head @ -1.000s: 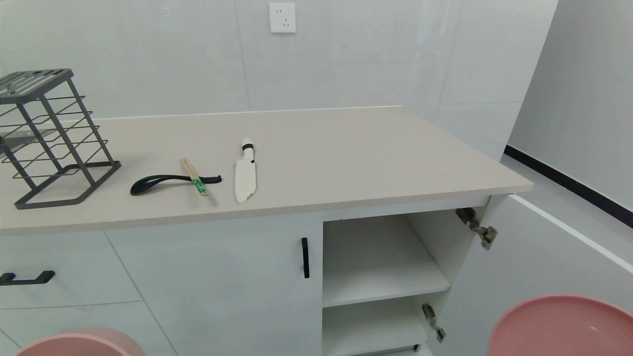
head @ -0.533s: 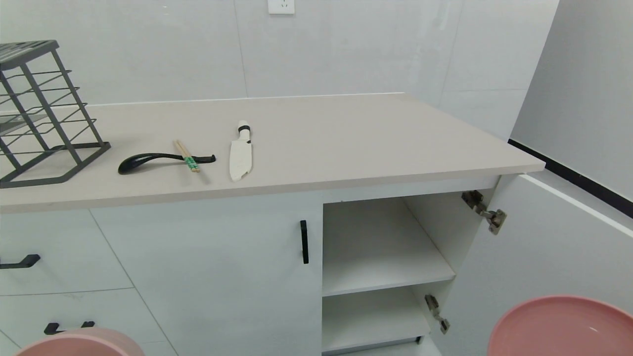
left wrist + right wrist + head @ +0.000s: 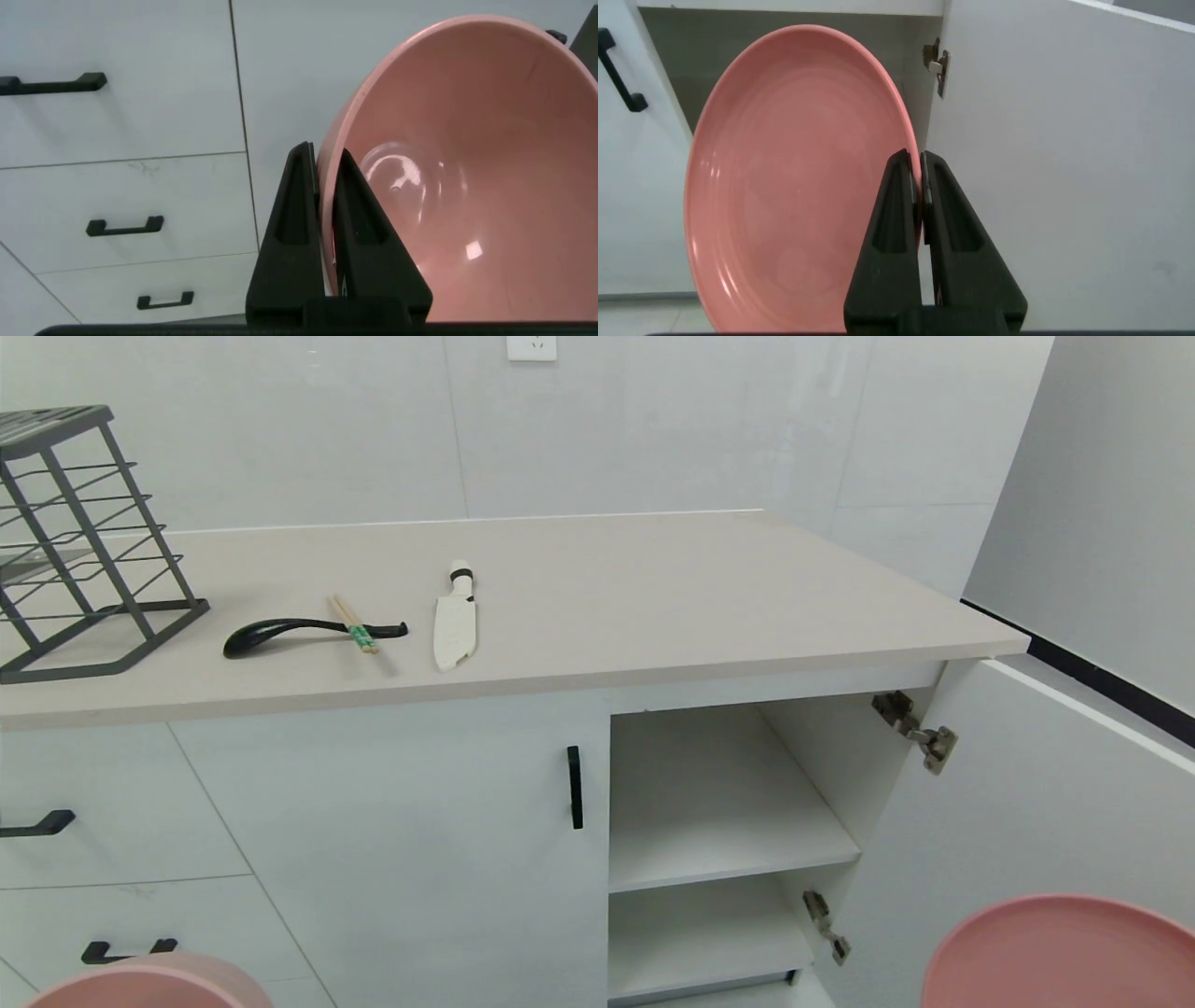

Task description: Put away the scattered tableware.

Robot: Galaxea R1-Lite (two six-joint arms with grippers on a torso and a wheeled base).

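My left gripper (image 3: 324,201) is shut on the rim of a pink bowl (image 3: 448,177), whose edge shows at the lower left of the head view as the pink bowl (image 3: 149,985). My right gripper (image 3: 922,201) is shut on the rim of a pink plate (image 3: 794,177), seen at the lower right of the head view as the pink plate (image 3: 1060,952). On the countertop (image 3: 653,597) lie a black spoon (image 3: 289,633), a pair of chopsticks (image 3: 353,625) across its handle, and a white knife (image 3: 456,627).
A dark wire rack (image 3: 75,532) stands at the counter's left end. Below the counter, the right cabinet door (image 3: 1018,803) hangs open, showing two bare shelves (image 3: 719,831). A closed door with a black handle (image 3: 575,787) and drawers (image 3: 84,821) are to the left.
The head camera tilted down over the second: counter and cabinet sit higher in the picture, more of the drawers show. The tableware on the counter has not moved.
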